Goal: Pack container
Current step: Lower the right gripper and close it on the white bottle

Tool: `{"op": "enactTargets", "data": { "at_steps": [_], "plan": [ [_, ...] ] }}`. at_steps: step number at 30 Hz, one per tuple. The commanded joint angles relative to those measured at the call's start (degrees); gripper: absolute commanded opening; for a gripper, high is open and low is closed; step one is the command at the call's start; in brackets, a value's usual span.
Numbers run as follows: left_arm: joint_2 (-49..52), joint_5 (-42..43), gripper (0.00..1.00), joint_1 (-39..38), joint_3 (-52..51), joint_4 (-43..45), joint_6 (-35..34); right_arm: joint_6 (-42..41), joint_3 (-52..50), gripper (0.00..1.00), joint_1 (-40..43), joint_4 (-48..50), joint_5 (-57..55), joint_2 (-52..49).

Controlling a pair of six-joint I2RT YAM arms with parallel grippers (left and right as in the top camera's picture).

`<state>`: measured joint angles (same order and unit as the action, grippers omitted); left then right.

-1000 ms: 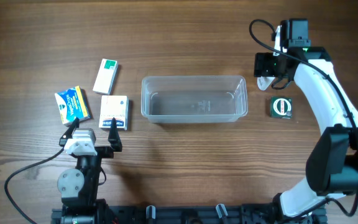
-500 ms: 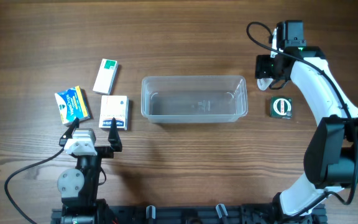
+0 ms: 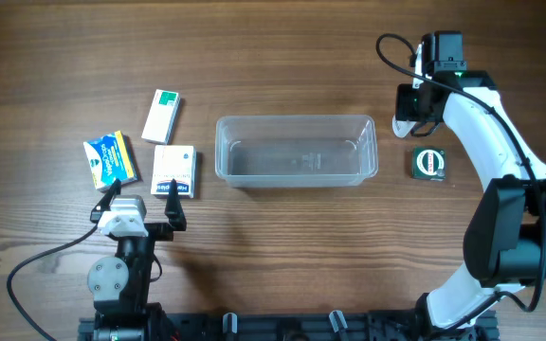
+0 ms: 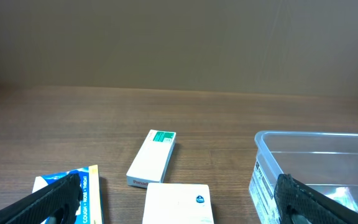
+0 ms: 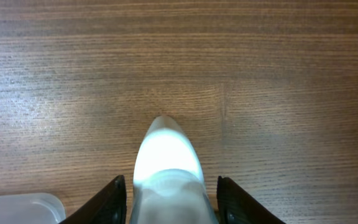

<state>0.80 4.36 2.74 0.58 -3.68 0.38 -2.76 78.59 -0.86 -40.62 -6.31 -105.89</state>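
Observation:
The container [image 3: 297,121] is a clear rectangular tub at the table's middle, empty; its near corner [image 4: 303,143] shows in the left wrist view and a corner [image 5: 17,208] in the right wrist view. To its right, my right gripper [image 3: 408,116] points down over a small clear bottle with a white cap [image 5: 166,155]. Its jaws [image 5: 171,202] stand close on either side of the bottle, a thin gap showing on each side. My left gripper [image 3: 142,194] rests open at the near left, its fingers [image 4: 48,199] wide apart, holding nothing.
Three small boxes lie left of the tub: a white and green one [image 3: 160,116], a blue and yellow one [image 3: 110,160] and a white one [image 3: 174,170], just ahead of the left gripper. A dark square item with a round white face [image 3: 429,163] lies right of the tub.
The right gripper lowered slightly over the bottle and its jaws narrowed around it. The left arm and the boxes have not moved.

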Motion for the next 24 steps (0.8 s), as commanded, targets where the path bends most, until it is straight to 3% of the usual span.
{"op": "enactTargets", "data": {
  "at_steps": [1, 5, 10, 24],
  "plan": [
    [-0.39, 0.7, 1.0, 0.0, -0.26, -0.24, 0.87, -0.2, 0.79, 0.44, 0.2, -0.5, -0.76, -1.18],
    [-0.42, 0.7, 1.0, 0.0, -0.26, -0.26, 0.87, -0.2, 0.79, 0.42, 0.2, -0.63, -0.76, -1.18],
    [-0.39, 0.7, 1.0, 0.0, -0.26, -0.24, 0.87, -0.2, 0.79, 0.31, 0.2, -0.72, -0.74, -1.16],
    [-0.39, 0.7, 1.0, 0.0, -0.26, -0.24, 0.87, -0.24, 1.33, 0.28, -0.22, -0.98, -0.09, 5.11]
  ]
}}
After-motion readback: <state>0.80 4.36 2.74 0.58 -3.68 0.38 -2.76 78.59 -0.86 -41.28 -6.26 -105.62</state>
